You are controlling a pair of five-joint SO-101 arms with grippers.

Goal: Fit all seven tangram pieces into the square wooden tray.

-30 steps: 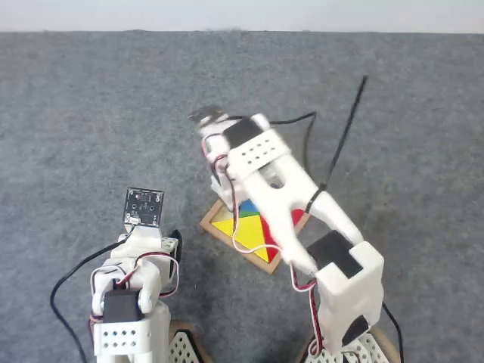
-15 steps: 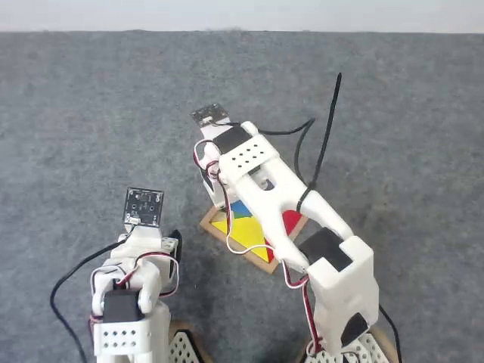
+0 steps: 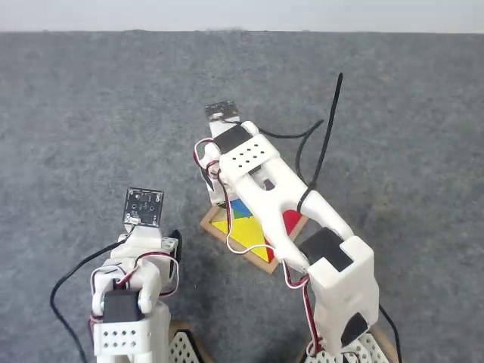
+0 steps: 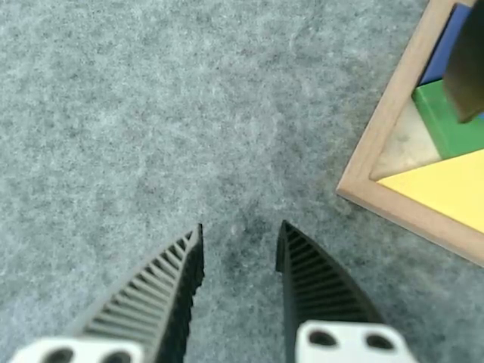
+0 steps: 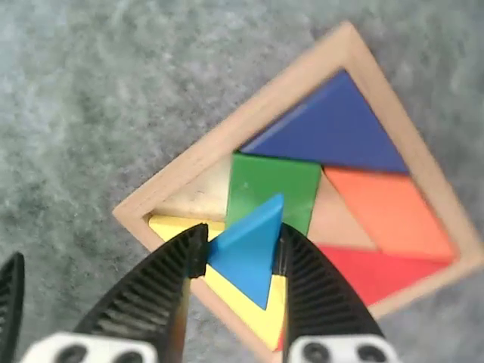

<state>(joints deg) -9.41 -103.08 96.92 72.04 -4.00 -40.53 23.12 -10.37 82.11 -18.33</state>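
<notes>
In the right gripper [image 5: 240, 243] sits a triangle [image 5: 249, 231], clamped between the jaws above the tray [image 5: 227, 130]. It likely wants turning to match a bare gap beside the green square [image 5: 274, 184] (flat, not tilted) before lowering. The left wrist view adds the left gripper [image 4: 240, 246], parted and empty over the desk [image 4: 151, 113], just beside the tray's corner.
</notes>
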